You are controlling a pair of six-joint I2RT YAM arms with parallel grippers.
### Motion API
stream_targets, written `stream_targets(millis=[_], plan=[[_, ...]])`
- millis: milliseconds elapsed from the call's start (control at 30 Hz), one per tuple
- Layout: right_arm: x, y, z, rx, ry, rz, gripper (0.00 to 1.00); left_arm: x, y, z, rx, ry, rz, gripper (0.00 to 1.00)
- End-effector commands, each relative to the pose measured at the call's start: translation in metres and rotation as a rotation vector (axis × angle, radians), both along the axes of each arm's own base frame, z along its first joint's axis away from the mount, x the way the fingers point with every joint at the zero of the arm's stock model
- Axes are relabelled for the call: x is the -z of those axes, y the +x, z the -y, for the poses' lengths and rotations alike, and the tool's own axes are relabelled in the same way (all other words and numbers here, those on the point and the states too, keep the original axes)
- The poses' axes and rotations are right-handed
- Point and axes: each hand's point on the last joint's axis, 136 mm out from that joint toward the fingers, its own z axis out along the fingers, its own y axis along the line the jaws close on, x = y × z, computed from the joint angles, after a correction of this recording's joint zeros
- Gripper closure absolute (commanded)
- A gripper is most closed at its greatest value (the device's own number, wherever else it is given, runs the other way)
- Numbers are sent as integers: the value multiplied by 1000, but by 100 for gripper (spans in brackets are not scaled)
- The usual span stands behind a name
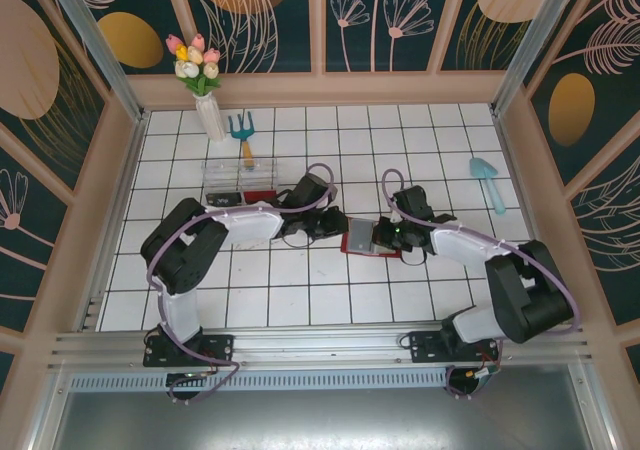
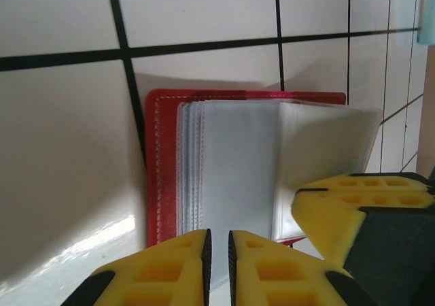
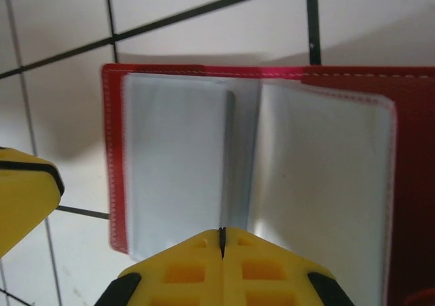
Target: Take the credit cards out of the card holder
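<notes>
Card holder (image 1: 372, 238) lies open on the worktop (image 1: 300, 300); right tool (image 3: 222, 233) is pressed together at its sleeves (image 3: 177, 149), left tool (image 2: 218, 239) nearly closed, grip unclear: hold it down, draw cards out flat

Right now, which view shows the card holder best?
Right wrist view: the card holder lies open, both halves close up. Left wrist view: fingers cover part. Top view: tiny.
</notes>
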Motion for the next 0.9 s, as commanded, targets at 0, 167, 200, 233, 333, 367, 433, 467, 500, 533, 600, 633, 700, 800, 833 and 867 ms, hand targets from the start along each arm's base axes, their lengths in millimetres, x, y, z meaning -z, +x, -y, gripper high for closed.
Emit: stream_targets(millis=[0, 167, 200, 233, 333, 367, 433, 467, 500, 533, 600, 633, 700, 800, 833, 867], plan=[[4, 10, 3, 11, -42, 9, 100, -5, 0, 19, 53, -58, 9, 81], [13, 9, 3, 10, -48, -9, 100, 10, -5, 21, 68, -30, -22, 79], [14, 9, 3, 9, -50, -10, 100, 12, -5, 21, 67, -25, -26, 79], [14, 9, 3, 8, -48, -10, 100, 14, -6, 22, 71, -20, -31, 78], [14, 9, 3, 7, -48, -9, 100, 19, -7, 24, 77, -14, -40, 77], [14, 9, 3, 7, -48, -11, 100, 20, -8, 25, 84, -15, -45, 77], [14, 9, 2, 6, -42, -11, 100, 21, -8, 27, 88, -15, -48, 77], [14, 8, 2, 6, -40, -12, 100, 20, -9, 28, 89, -18, -46, 77], [14, 8, 2, 7, -40, -14, 100, 20, -10, 29, 92, -20, -46, 77], [13, 8, 2, 5, -38, -11, 100, 19, -10, 29, 93, -25, -48, 76], [14, 7, 2, 5, -39, -13, 100, 14, -12, 32, 100, -57, -46, 76], [14, 7, 2, 4, -40, -15, 100, 12, -12, 33, 99, -72, -46, 76], [14, 7, 2, 7, -39, -12, 100, 20, -11, 27, 75, -19, -60, 76], [13, 7, 2, 7, -39, -10, 100, 32, -9, 18, 69, 68, -66, 76], [14, 6, 2, 7, -40, -13, 100, 30, -9, 17, 64, 67, -61, 76], [14, 6, 2, 5, -41, -14, 100, 29, -10, 16, 61, 60, -58, 76]])
